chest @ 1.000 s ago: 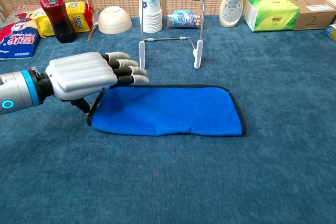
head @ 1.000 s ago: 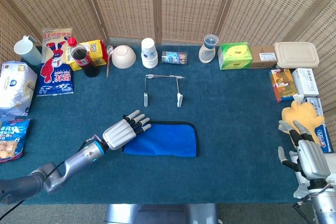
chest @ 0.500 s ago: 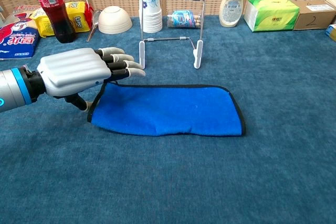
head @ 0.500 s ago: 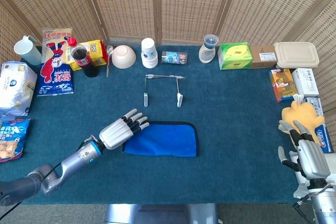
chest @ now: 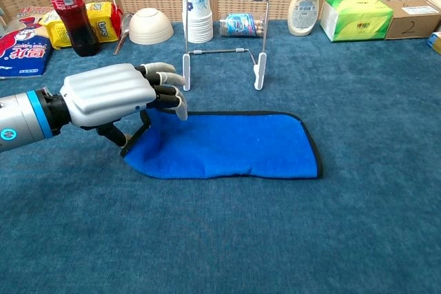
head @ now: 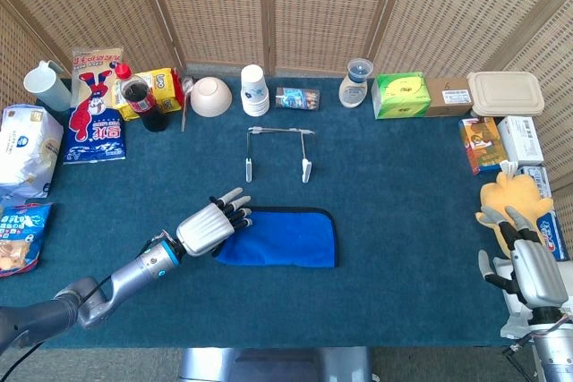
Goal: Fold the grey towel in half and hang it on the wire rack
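Left hand sits at the near-left end of the towel. Fingers curl down over the towel's left edge; the thumb is below, and that corner of the towel looks lifted slightly off the bench. Judged: the hand is pinching the left edge, though the contact point under the palm is hidden, so the grip cannot be confirmed as firm.

The towel, blue with a dark border in both views, lies flat and already looks doubled. Its long axis runs away from the left hand toward the robot's right, roughly in line with the fingers. Everything beyond the gripped end rests on the bench.

The wire rack stands just beyond the towel, ahead of the hand and a little to its right, top bar parallel to the towel's long axis. The coming move turns on this: the towel must rise and travel forward over that bar.

Right hand is well apart, at the far right edge of the bench, fingers spread, holding nothing. The left hand is far nearer to both towel and rack.

Risk, judged: a one-ended lift lets the free end trail and unfold.
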{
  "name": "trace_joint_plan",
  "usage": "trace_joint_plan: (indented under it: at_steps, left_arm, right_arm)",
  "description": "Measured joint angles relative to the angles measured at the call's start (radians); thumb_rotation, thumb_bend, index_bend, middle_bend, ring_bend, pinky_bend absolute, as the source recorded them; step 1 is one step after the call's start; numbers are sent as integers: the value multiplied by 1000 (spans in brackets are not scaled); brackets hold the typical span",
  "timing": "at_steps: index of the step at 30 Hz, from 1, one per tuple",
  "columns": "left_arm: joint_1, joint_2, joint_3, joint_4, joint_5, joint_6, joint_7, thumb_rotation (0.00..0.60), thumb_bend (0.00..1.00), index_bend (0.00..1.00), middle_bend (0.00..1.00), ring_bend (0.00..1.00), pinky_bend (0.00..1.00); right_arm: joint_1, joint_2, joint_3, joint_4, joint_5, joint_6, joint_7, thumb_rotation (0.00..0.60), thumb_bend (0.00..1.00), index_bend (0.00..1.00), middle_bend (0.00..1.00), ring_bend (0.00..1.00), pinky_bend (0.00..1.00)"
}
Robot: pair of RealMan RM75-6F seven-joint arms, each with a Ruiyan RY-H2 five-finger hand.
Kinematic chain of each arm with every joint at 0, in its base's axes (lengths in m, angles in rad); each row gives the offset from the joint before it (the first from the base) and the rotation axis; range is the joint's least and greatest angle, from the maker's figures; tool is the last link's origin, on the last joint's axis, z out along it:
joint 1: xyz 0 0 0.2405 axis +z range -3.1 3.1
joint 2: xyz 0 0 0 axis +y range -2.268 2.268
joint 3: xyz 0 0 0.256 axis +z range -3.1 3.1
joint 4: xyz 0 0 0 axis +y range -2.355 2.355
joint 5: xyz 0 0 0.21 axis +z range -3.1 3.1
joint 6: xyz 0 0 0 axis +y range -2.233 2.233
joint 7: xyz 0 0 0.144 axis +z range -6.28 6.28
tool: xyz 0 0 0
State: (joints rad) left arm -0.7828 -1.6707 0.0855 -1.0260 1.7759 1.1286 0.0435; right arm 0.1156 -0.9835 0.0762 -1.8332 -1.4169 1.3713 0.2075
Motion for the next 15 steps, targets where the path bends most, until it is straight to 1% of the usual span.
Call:
trace_joint_plan:
  at_steps: [4, 7, 10, 12, 15]
  left_arm:
    - [-3, -7, 1, 8, 4, 9, -20, 600, 388, 377, 376, 212, 61]
    - [-4, -13, 0, 14, 9, 22, -40, 600, 389, 427, 454, 259, 83]
    - [-7, -19, -1, 24, 13, 35, -63, 600, 397, 475, 547, 321, 105]
    - [-8, -23, -2, 32, 16, 44, -78, 600, 407, 513, 621, 378, 138]
    - [-10, -26, -4, 38, 20, 62, -98, 600, 435, 550, 688, 445, 197]
  right_arm:
    - [-1, 1, 1, 2, 1, 0, 2, 600, 504, 115, 256, 35, 0]
    - [-2, 1, 2, 3, 2, 2, 4, 600, 503, 114, 257, 36, 0]
    - [-3, 2, 2, 4, 4, 1, 7, 600, 502, 114, 258, 36, 0]
    - [-3, 3, 3, 4, 4, 1, 9, 600, 502, 114, 258, 36, 0]
    - [-5, 4, 3, 4, 5, 2, 12, 600, 503, 115, 258, 36, 0]
